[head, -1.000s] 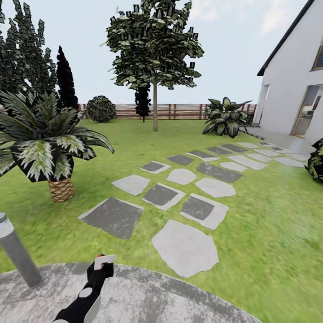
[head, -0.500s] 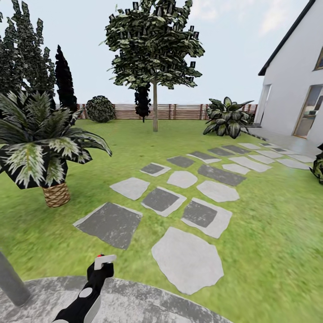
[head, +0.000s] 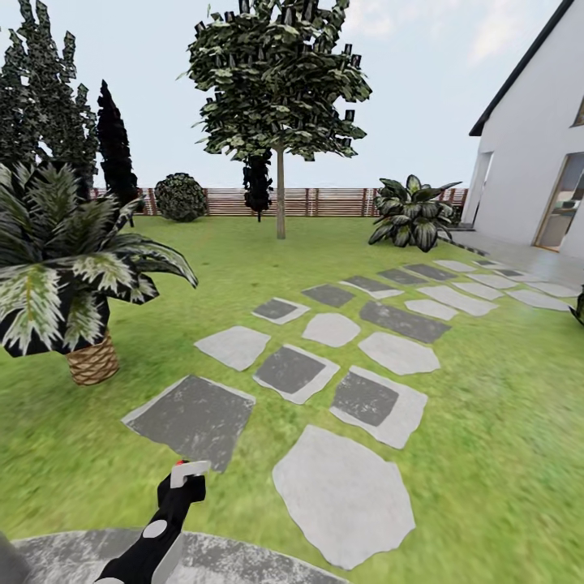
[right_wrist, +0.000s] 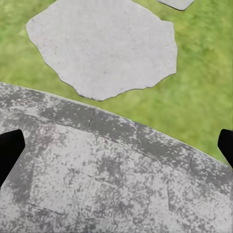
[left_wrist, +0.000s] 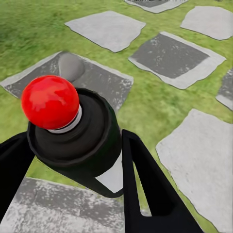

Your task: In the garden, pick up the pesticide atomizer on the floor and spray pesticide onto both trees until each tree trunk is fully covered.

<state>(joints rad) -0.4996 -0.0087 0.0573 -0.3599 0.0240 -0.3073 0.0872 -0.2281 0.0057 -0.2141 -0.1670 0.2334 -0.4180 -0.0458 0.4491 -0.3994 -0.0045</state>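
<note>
While carried in the left tool (left_wrist: 73,170), clamped on the pesticide atomizer (left_wrist: 73,131), risk of slip if jolted; right tool (right_wrist: 116,145) wide, empty; tree trunk (head: 281,195) well ahead.

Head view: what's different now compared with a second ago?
The whole picture has slid down: the patio edge and stepping stones sit lower, and the lamp post has slipped out of frame, so the camera has advanced toward the lawn. Unchanged: the left gripper holds the pesticide atomizer at the same spot.
</note>
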